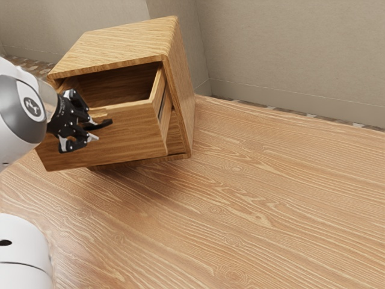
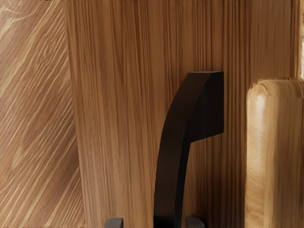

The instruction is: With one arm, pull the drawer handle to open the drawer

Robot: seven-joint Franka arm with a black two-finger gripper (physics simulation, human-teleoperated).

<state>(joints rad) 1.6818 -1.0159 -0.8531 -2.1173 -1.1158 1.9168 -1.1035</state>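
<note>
Pincer (image 1: 101, 130) apart, unclamped; handle (image 2: 275, 156) sat just beside one finger (image 2: 190, 142). Drawer (image 1: 126, 132) partly out: pull straight, stay square.

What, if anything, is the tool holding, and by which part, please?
Nothing: the tool stands open at the drawer front, with the handle between both fingers, nearer to one.
</note>
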